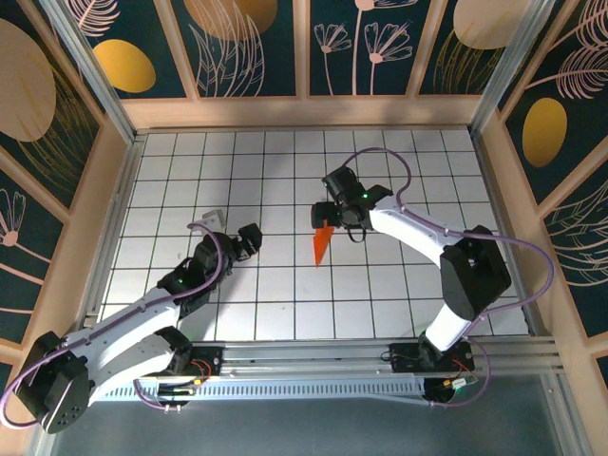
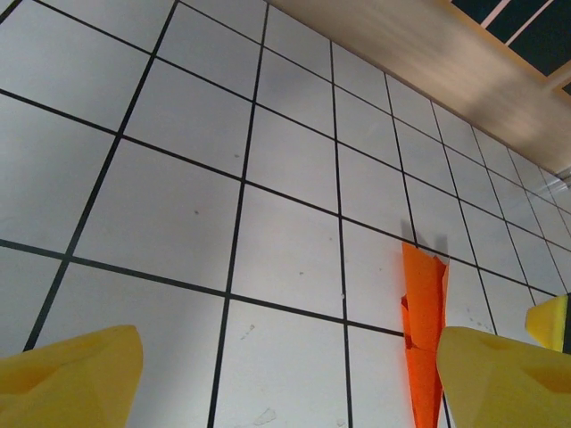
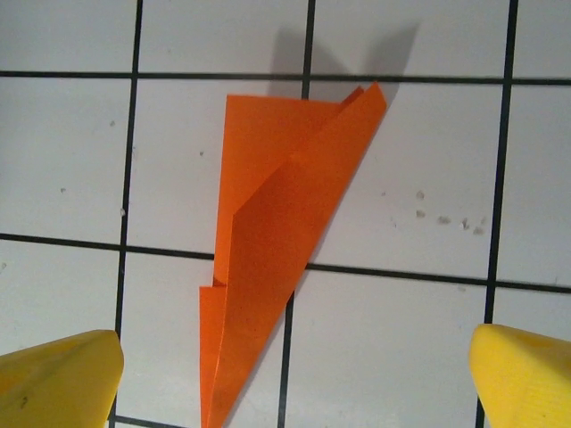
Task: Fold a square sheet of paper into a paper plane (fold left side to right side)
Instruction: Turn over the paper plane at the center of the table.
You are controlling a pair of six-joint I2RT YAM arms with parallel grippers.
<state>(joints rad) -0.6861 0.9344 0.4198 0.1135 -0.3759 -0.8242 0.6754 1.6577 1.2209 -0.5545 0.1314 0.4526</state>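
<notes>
The square sheet of paper is now folded into a narrow orange dart, the paper plane (image 1: 322, 244). It lies flat on the gridded table with its tip toward the near edge. My right gripper (image 1: 331, 211) hovers over its wide end. In the right wrist view the plane (image 3: 277, 241) lies between the yellow fingers (image 3: 62, 379), which stand wide apart and touch nothing; the right gripper (image 3: 294, 383) is open. My left gripper (image 1: 252, 237) is about two tiles left of the plane and also open (image 2: 285, 392). The plane (image 2: 424, 312) shows just beside its right finger (image 2: 504, 379), apart from it.
Wooden walls (image 1: 304, 112) close the table at the back and sides. An aluminium rail (image 1: 313, 356) runs along the near edge by the arm bases. A small pale part of the left arm shows just behind the left gripper. White grid tiles (image 1: 190, 161) surround the plane.
</notes>
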